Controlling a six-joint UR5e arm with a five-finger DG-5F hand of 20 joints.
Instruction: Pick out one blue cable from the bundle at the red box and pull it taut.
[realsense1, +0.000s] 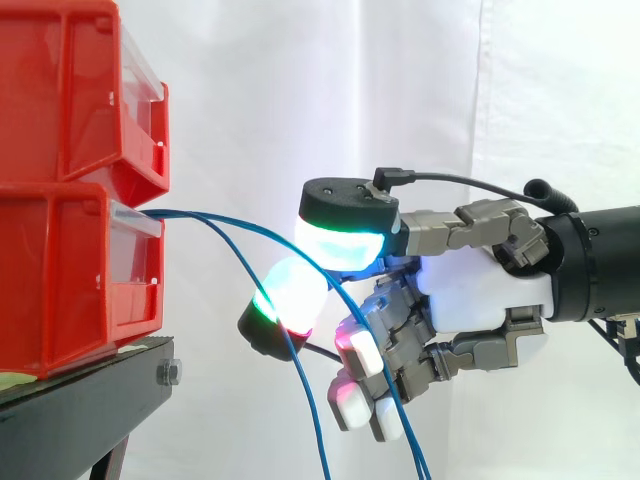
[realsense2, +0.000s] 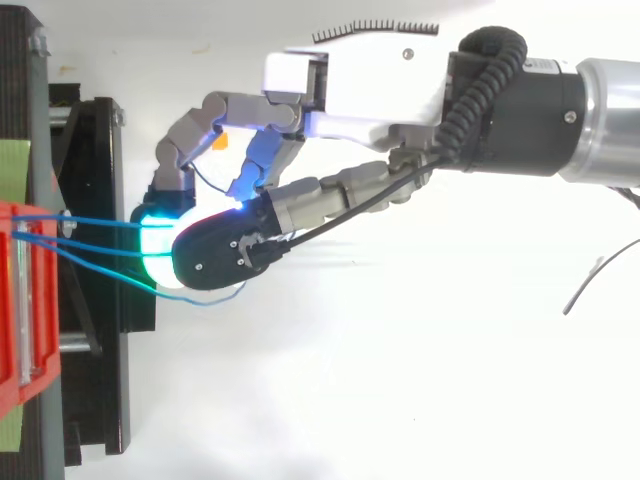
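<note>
the grasping step is judged to be in hand. the blue cable (realsense1: 250, 223) is seen leaving the front of the lower red bin (realsense1: 70, 280) and running, slightly bowed, to the hand (realsense1: 480, 300) just beside that bin, where it is pinched between two glowing pads (realsense1: 345, 245) curled together. a second blue cable (realsense1: 305, 400) is left hanging loose from the same bin, across the lower pad. tautness is not yet reached; a straight pull away from the bin is called for, with the pinch kept firm
</note>
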